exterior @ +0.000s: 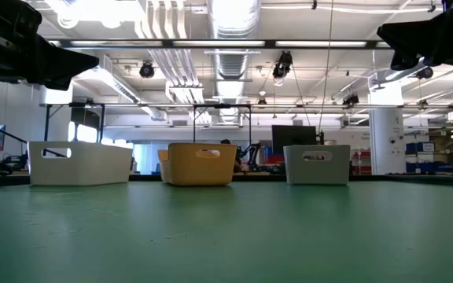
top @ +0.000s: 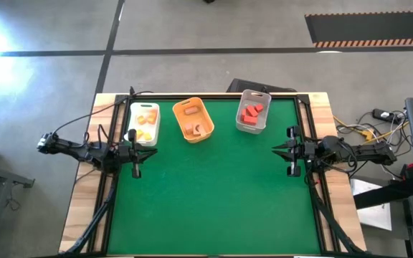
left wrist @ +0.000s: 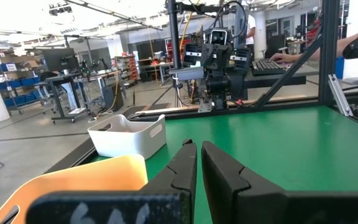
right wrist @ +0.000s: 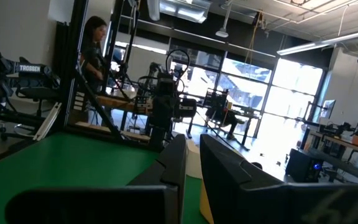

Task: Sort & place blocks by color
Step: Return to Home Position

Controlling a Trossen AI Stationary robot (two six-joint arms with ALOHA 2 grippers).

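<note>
Blocks (top: 252, 112) all in 3 bins (top: 189, 101) along far edge, none loose on mat (top: 214, 193). Left gripper (top: 149, 151) just beside white bin (top: 143, 105), right gripper (top: 278, 149) near grey bin (top: 239, 118); both point inward, fingers closed on nothing

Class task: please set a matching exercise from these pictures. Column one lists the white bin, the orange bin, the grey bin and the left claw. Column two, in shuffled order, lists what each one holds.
Column A
1. white bin
2. orange bin
3. grey bin
4. left claw

Column B
a. tan blocks
b. red blocks
c. yellow-orange blocks
d. nothing

Pairs: 1-c, 2-a, 3-b, 4-d.
</note>
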